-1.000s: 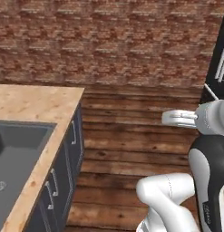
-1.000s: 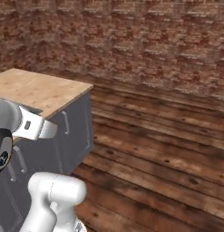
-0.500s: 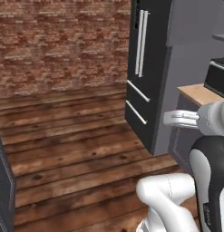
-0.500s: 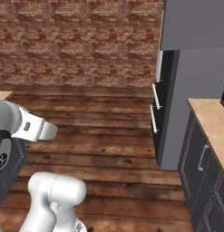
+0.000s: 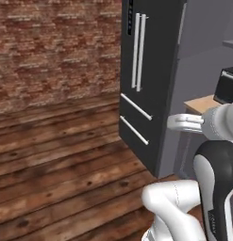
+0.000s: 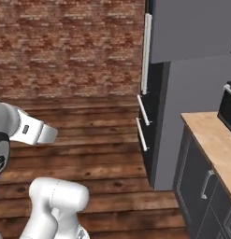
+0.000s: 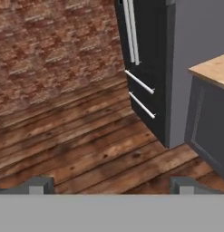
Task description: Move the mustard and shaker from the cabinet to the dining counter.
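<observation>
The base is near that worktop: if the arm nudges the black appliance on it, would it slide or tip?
Probably slide rather than tip: the black appliance looks boxy and sits flat on the wooden worktop. It likely feels rigid and heavy, being a bulky box. Only its edge shows, so its footing is unclear.

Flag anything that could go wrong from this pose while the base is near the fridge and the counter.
1. The black fridge stands close ahead with bar handles jutting out; the arm's forward link could clip them if the base turns tighter.
2. The wood worktop corner sits just beside the fridge, a likely snag for the arm.
3. The gripper is open and empty, so nothing can drop.
</observation>
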Robot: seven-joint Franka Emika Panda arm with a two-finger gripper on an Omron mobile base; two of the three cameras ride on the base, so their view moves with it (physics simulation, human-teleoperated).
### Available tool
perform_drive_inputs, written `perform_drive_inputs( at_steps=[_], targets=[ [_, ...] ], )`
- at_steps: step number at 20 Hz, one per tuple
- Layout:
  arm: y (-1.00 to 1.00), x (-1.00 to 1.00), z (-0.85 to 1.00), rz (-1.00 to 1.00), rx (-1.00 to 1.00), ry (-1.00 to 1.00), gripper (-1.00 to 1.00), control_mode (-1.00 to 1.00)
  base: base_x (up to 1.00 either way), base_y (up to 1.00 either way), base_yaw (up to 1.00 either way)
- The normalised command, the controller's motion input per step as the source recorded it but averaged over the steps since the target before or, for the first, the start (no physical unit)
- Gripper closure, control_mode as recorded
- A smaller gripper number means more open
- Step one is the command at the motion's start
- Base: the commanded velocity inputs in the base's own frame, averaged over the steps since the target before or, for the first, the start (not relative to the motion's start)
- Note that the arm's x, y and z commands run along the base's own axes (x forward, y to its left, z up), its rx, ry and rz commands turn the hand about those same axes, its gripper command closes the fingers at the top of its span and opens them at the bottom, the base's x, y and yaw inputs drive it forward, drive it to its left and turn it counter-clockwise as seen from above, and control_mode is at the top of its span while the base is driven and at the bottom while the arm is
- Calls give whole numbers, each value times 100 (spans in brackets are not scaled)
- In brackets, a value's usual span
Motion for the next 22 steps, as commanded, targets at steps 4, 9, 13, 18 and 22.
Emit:
perform_drive_inputs(
  at_steps=[4, 9, 13, 18, 22],
  targets=[
    [0, 0, 0, 0, 0, 0, -100, 100, 100, -34, -35],
    [0, 0, 0, 0, 0, 0, -100, 100, 54, -77, -41],
    [0, 0, 0, 0, 0, 0, -100, 100, 2, -53, -37],
    [0, 0, 0, 0, 0, 0, -100, 100, 7, -29, -30],
    [0, 0, 0, 0, 0, 0, -100, 100, 35, -7, -27]
  ],
)
